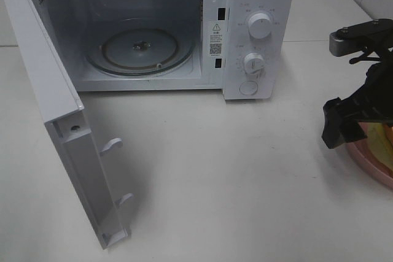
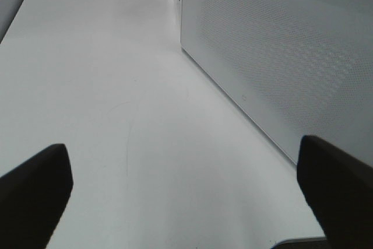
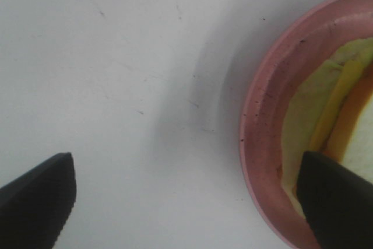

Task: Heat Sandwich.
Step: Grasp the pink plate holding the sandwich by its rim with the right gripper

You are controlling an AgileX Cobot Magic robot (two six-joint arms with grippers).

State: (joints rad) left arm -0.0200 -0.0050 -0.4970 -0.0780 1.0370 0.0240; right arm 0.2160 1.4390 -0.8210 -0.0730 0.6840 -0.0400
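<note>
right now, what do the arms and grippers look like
The left gripper shows two blunt matte black fingers. The right gripper looks the same, one finger edge finely ribbed. Its arm is black.

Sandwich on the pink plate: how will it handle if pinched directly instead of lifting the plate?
Probably soft: the sandwich shows stacked bread and leafy filling, so a pinch would likely squash it. The layers look loose, so they may slide apart. It is likely light, and gripping the raised rim of the plate seems safer.
</note>
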